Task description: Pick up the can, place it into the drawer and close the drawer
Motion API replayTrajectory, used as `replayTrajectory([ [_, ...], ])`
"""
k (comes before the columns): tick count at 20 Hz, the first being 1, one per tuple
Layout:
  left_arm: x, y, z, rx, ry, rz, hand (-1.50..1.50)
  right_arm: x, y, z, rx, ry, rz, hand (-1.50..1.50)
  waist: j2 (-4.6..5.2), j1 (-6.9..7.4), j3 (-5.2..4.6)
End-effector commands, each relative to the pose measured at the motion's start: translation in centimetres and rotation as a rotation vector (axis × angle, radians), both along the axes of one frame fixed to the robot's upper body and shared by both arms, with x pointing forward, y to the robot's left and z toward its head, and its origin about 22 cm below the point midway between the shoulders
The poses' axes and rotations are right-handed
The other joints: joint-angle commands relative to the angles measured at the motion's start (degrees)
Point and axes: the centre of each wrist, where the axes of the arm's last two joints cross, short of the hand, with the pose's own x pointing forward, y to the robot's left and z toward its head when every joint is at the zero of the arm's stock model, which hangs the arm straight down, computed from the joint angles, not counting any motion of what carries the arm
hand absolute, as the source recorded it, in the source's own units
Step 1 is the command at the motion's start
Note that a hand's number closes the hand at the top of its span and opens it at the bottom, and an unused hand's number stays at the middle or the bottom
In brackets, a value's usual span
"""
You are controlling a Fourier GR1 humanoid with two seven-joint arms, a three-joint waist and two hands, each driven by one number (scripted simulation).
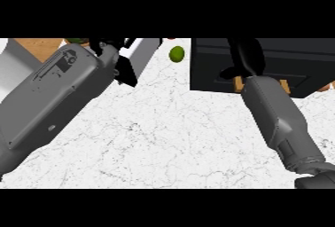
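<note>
White marble counter (163, 137) with fine grey veins is filling most of the head view, with a strip of wooden surface (40, 46) showing at the upper left. At the upper right we are looking at the black box-like drawer (288, 62), its dark body reaching out over the counter. Our right hand (243, 55) is reaching over the drawer's front part, its black fingers pointing away from us; we cannot tell whether they are curled round anything or spread. Our left hand (124, 66) is hanging near the top edge, left of centre, and we cannot make out how it is set either. One small green oval object (177, 53) is lying on the counter between the two hands, touching neither. We are seeing no can anywhere; it may be hidden under the right hand or already in the drawer, but we cannot say which. We judge the task to be somewhere around the placing step, with the closing of the drawer probably left to do. Counting up, we are finding one drawer, one green object, two hands and no visible can.
</note>
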Motion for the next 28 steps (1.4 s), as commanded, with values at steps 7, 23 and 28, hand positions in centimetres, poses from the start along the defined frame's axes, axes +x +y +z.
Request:
replayTrajectory([
  [7,-1.2,-0.5,-0.2,-0.012,0.004,-0.028,-1.50,2.2,-1.5,4.6,-0.007,-0.070,-0.054,-1.50,1.00,1.38,0.28],
  [23,-1.9,1.3,0.7,-0.003,0.005,-0.029,-1.50,3.1,3.7,7.0,0.551,0.112,0.145,-1.50,0.90,1.73,0.56],
  [28,-2.7,1.3,0.9,-0.011,-0.003,-0.046,-1.50,3.0,1.7,6.3,0.694,0.111,0.168,-1.50,0.80,1.43,0.40],
])
